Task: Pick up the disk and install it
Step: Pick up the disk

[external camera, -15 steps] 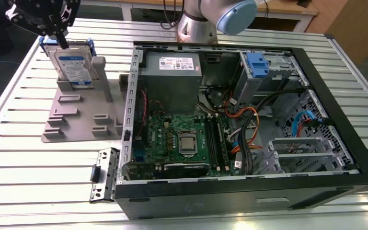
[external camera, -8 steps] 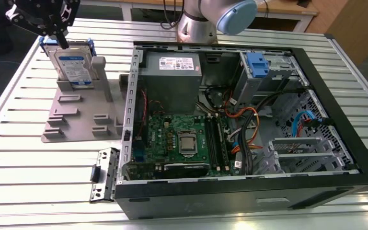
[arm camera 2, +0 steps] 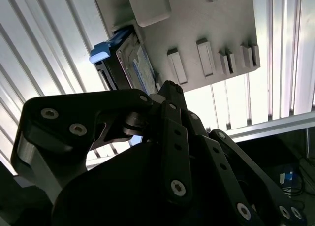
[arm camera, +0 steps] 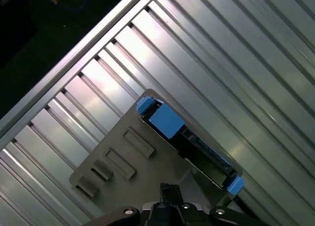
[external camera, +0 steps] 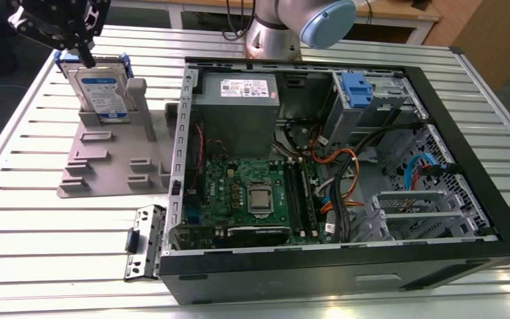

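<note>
Standing or lying, the disk [external camera: 103,90]? asks the first.

Standing, answers the second. It sits on a short edge in a slot of the grey stand [external camera: 104,159], with its long axis up and down, perhaps leaning back a touch. Its white-and-blue label faces the exterior camera, and the blue rails run up both long edges.

Where on the counter [external camera: 24,219]?

At the stand's far end, toward the counter's far corner on the exterior view's left. A grey post [external camera: 137,90] of the stand rises just beside it on the exterior view's right.

And the gripper [external camera: 83,54]?

Right above the disk. In the exterior view its black lower end reaches the disk's top edge, touching or nearly so. It is closed, with nothing in it. The first wrist view looks down past the gripper [arm camera: 170,190] onto the disk's [arm camera: 189,140] narrow top edge, which is blue at both ends. In the second wrist view the gripper [arm camera 2: 170,88] lies near the label face of the disk [arm camera 2: 125,63].

Room to move?

Bare ribbed slats run from the stand to the counter's edge on the exterior view's left. On the right the computer case [external camera: 477,166] lies just beside the stand, open side up. Inside it, a grey power box [external camera: 236,106] is nearest the disk. A green board [external camera: 246,193] sits nearer the camera, and a metal cage [external camera: 388,100] with a blue latch [external camera: 354,90] stands at the far side. A black bracket [external camera: 146,242] lies on the counter by the case's near corner, apart from the stand.
</note>
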{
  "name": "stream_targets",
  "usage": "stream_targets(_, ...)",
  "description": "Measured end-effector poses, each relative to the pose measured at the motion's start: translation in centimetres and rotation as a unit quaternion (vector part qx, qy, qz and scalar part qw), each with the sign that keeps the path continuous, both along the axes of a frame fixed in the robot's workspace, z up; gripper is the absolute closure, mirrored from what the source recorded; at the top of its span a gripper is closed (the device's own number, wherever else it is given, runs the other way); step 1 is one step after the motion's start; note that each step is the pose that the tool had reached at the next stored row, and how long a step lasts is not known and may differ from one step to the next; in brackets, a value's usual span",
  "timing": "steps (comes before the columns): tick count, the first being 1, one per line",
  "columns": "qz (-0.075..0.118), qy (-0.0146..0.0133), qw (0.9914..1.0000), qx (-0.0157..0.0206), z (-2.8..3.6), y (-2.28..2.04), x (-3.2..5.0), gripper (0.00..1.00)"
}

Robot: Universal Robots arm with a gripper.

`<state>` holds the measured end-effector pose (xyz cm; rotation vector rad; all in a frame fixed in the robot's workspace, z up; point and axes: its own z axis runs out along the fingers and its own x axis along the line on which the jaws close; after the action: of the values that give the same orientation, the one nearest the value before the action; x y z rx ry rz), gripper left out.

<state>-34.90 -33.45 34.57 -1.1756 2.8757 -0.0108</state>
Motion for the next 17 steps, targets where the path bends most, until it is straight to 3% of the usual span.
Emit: stream_targets(17, 0.031, 0.0, 0.9995, 0.0, 0.0, 0.0, 0.0, 0.9)
